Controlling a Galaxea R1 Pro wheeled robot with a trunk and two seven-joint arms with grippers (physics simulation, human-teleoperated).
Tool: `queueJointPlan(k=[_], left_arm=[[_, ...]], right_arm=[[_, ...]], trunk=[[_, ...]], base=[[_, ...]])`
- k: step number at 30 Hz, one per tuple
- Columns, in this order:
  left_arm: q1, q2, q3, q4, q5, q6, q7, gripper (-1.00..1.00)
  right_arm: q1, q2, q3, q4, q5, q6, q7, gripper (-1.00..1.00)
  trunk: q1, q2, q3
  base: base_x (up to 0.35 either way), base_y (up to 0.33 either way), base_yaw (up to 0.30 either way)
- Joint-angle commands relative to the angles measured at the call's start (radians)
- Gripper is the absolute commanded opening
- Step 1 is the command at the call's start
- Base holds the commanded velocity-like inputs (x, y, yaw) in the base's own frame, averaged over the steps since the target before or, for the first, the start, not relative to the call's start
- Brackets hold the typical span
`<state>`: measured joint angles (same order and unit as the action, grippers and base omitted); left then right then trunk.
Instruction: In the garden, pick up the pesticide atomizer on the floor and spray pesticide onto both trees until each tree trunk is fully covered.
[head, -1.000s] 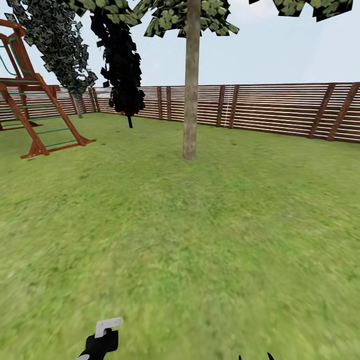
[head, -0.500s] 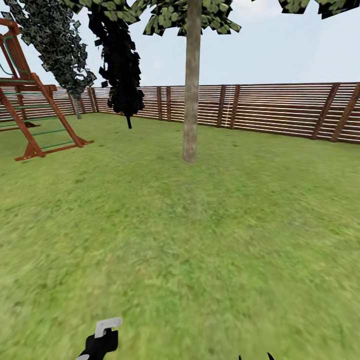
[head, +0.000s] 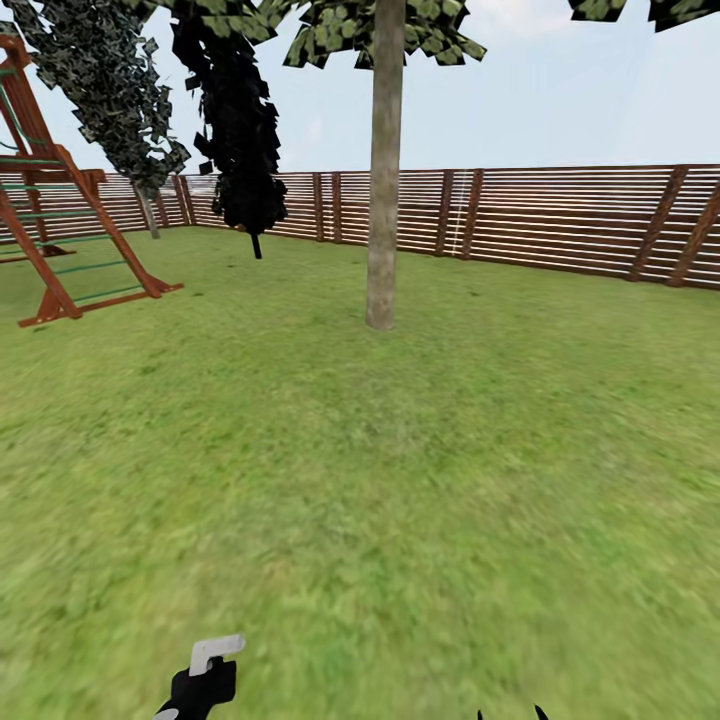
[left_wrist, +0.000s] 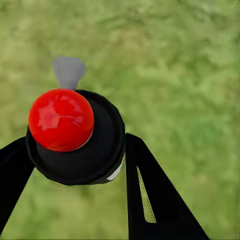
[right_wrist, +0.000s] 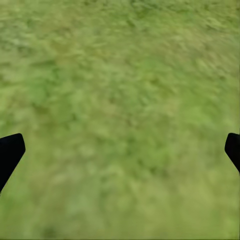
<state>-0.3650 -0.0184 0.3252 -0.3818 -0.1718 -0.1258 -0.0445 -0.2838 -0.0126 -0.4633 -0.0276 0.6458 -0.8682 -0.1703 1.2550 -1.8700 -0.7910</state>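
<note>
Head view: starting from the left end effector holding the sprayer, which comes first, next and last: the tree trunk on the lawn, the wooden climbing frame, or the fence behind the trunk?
1. Tree trunk, straight ahead on the lawn, nearest the left end effector.
2. Climbing frame, far left, looks a little farther, though close to call.
3. Fence, along the back, farthest.

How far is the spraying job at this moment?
Done: the pesticide atomizer is off the floor, held in the left gripper. In hand: nothing is being sprayed; the nearest tree trunk stands well ahead across the lawn. Left: its bark shows no white specks, so spraying both trees remains. The right gripper is open, empty.
</note>
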Motion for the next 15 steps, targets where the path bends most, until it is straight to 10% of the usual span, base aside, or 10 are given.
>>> queueJointPlan(k=[1, 15], left_arm=[[0.000, 0.000, 0.000, 0.000, 0.000, 0.000, 0.000, -1.00], [0.000, 0.000, 0.000, 0.000, 0.000, 0.000, 0.000, -1.00]], right_arm=[[0.000, 0.000, 0.000, 0.000, 0.000, 0.000, 0.000, 1.00], [0.000, 0.000, 0.000, 0.000, 0.000, 0.000, 0.000, 1.00]], trunk=[[0.000, 0.000, 0.000], [0.000, 0.000, 0.000]], base=[[0.338, 0.000, 0.000], [0.338, 0.000, 0.000]])
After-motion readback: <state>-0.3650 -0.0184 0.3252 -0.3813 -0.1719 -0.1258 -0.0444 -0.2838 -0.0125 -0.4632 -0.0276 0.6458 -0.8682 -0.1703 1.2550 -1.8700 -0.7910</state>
